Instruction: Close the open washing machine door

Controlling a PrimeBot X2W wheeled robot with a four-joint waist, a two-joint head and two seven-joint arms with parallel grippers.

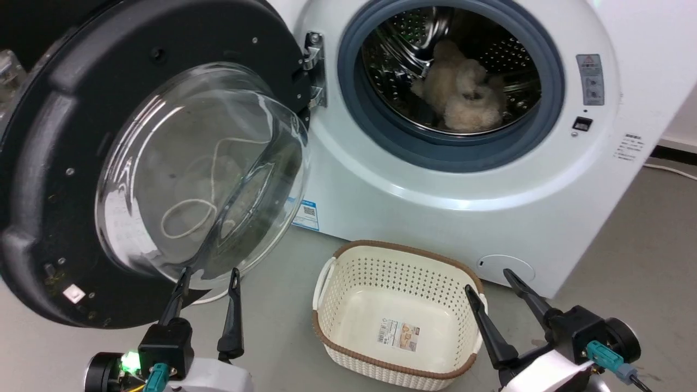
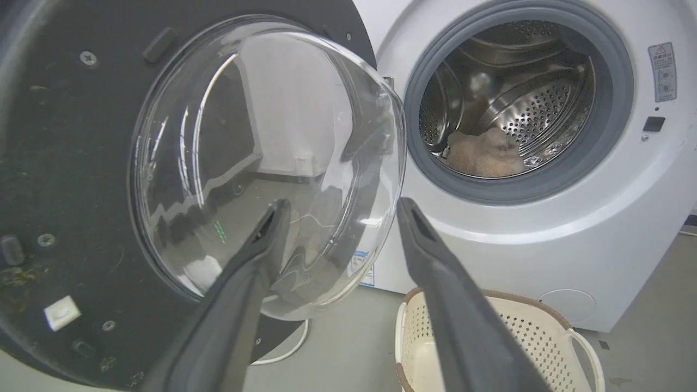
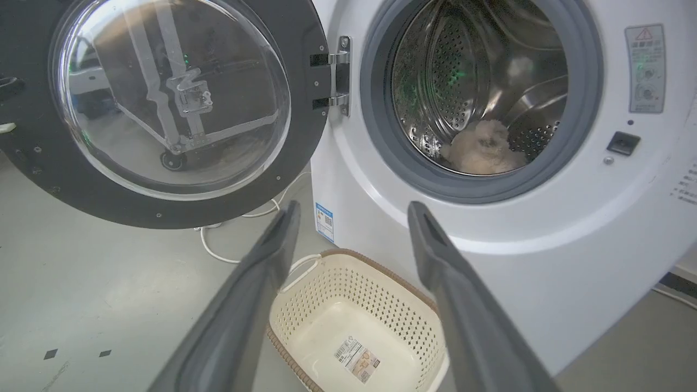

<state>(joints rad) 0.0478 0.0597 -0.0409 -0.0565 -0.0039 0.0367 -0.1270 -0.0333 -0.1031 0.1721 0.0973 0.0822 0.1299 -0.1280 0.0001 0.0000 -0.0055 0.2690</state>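
left gripper (image 1: 210, 270) jaws apart, right gripper (image 1: 487, 280) likewise

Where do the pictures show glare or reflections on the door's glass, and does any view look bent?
Head view: glare streaks cross the glass of the washing machine door. Left wrist view: the glass mirrors a room, with a green glint. Right wrist view: it reflects a frame-like shape, green light glints in the drum, and the wide lens bows the machine.
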